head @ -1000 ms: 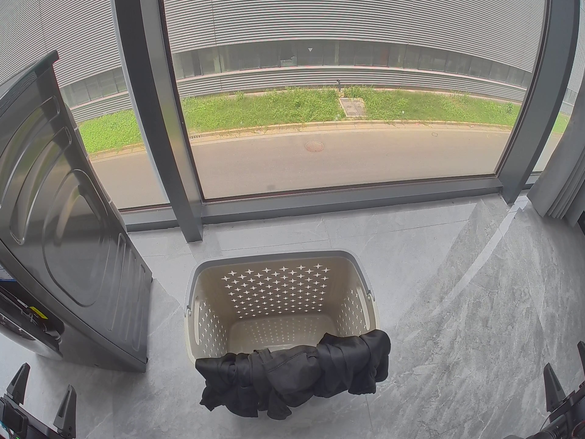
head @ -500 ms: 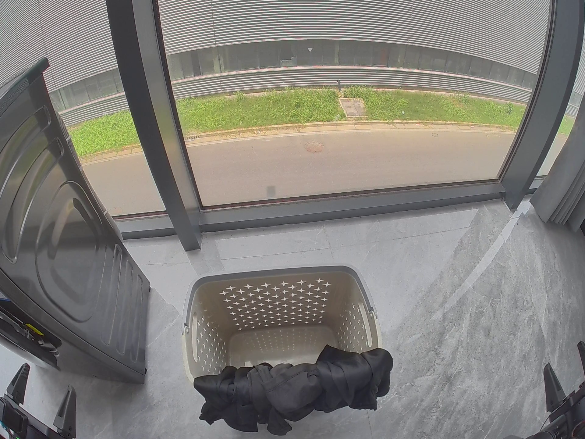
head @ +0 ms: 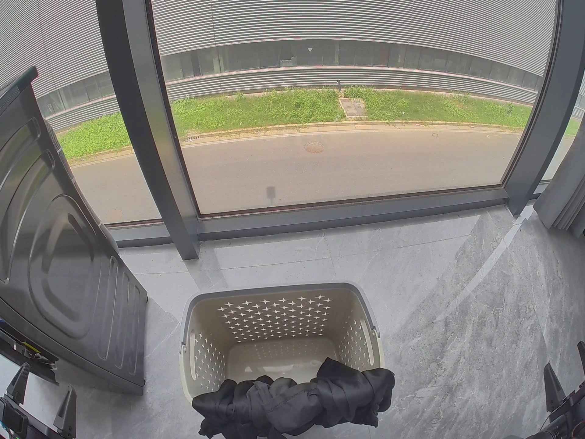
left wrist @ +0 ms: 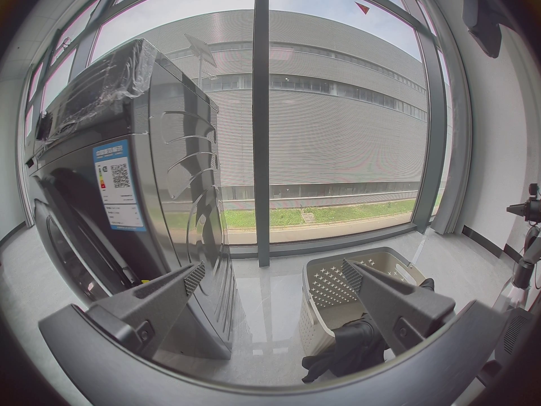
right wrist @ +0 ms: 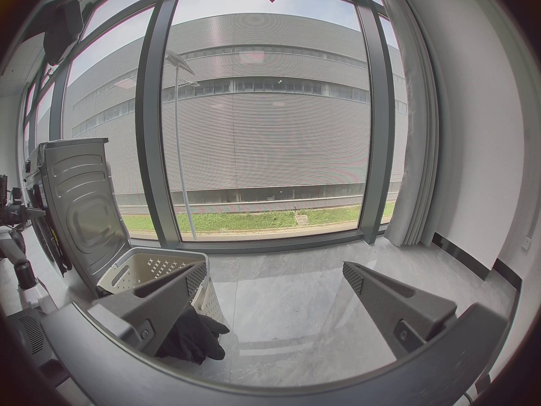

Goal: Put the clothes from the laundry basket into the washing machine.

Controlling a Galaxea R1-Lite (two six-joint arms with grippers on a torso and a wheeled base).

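Two tall glass panes (head: 341, 92) set between dark grey frame posts (head: 152, 153) close the far side of the room. A pale pleated curtain (head: 563, 196) hangs at your right edge. Below them lies a glossy grey marbled tile floor (head: 463, 312).

On that floor, at your left, stands the dark grey metal washing machine (head: 55, 263). Its ribbed side panel faces the cream plastic laundry basket (head: 274, 289) just beside it. The basket is rectangular with a grey rim and star-shaped holes in its walls. Its long axis runs left to right, roughly parallel to the window.

The crumpled black garment (head: 292, 400) lies draped over the basket's near rim. It is bunched into a thick, wrinkled roll with a slight sheen. Its long axis follows that rim from left to right. The bulkier end sits at the near right corner, and part of the cloth hangs down the outside wall. Behind it you can see the basket's perforated bottom.

Your left gripper (head: 46, 391) hangs low at the near left, in front of the washing machine. Its jaws are spread wide with nothing between them. Your right gripper (head: 567, 370) sits at the near right, well apart from the basket, likewise wide open and holding nothing.
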